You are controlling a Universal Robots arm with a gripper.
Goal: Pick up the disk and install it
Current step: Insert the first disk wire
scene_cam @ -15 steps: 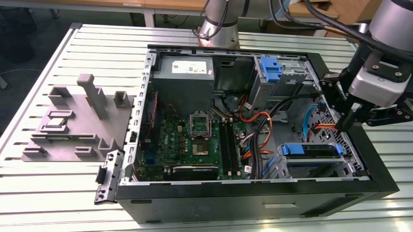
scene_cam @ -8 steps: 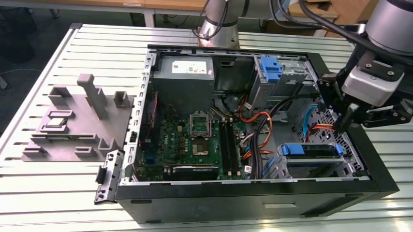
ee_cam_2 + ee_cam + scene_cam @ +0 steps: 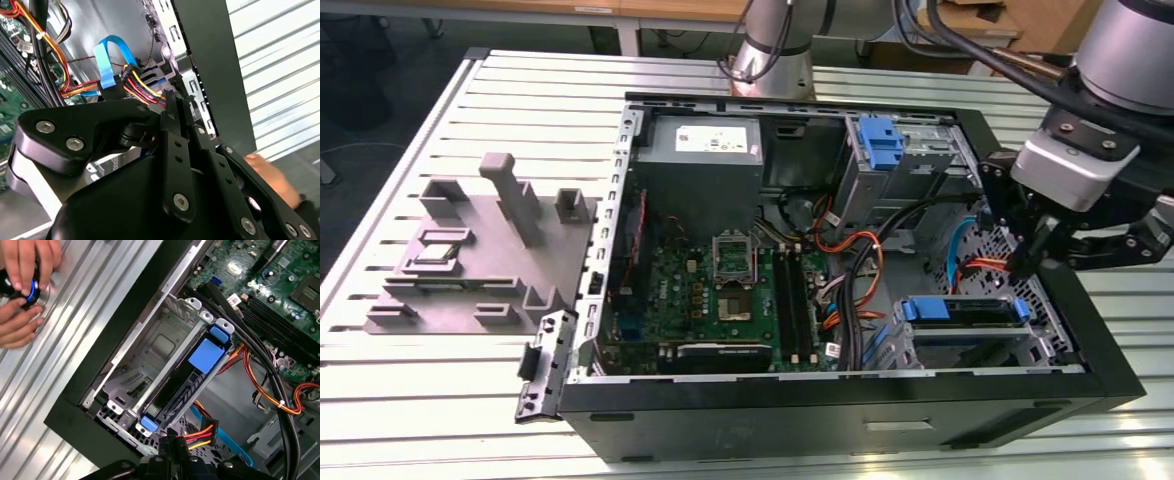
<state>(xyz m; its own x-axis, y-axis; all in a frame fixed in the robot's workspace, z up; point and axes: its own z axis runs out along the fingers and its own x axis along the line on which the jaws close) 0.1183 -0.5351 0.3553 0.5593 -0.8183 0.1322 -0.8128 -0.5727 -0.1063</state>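
Black link arms of my pincer (image 3: pixel 175 107) sat closest in the second wrist view, its two fingers nearly closed. Beyond the tips I saw one bundle of red, yellow and black wires (image 3: pixel 142 86) and one flat blue cable (image 3: pixel 112 57) looped inside the computer case (image 3: pixel 210 65). One blurred hand (image 3: pixel 272 177) lay on the slatted table (image 3: pixel 280 60) outside the case wall.

In the first wrist view, my nearly closed fingertips (image 3: pixel 171 442) hung just by the same wire bundle (image 3: pixel 200 432). The disk (image 3: pixel 192 375) lay in its blue bracket, seated in the metal drive cage (image 3: pixel 150 345) at the case's edge, apart from my fingers. Two hands (image 3: pixel 25 280) held one small black object with a blue ring on the table.

In the exterior view, my pincer (image 3: pixel 1023 262) hovered over the case's side at the exterior view's right, above the disk (image 3: pixel 961 312) in its cage. I counted two blue brackets: the disk's and another blue caddy (image 3: pixel 881 140) standing farther back. One grey power supply (image 3: pixel 704 150) bore a white sticker whose print I could not make out. One grey fixture (image 3: pixel 467 260) stood on the table at the exterior view's left.
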